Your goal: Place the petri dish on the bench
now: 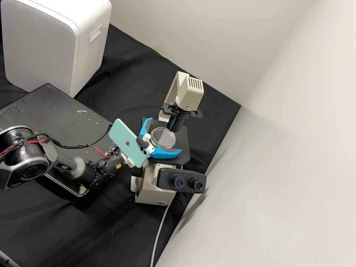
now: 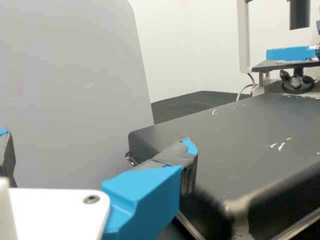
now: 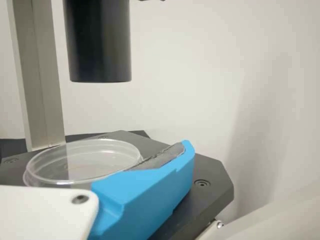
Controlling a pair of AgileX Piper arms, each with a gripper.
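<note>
Two blue fingers of the right gripper point(image 1: 165, 135) stand spread, the petri dish point(image 1: 163, 138) between them on the microscope stage point(image 1: 184, 144), so they should close gently and evenly on its rim, then lift level

High view: off-arm, slanting down over bench point(image 1: 55, 230). Wrist views: close behind own fingers point(image 3: 150, 195); microscope stage point(image 1: 184, 144) shared by all three.

The black bench point(image 1: 126, 85) carries a white box point(image 1: 52, 40), a dark slab point(image 1: 55, 111) and a microscope point(image 1: 157, 187).
</note>
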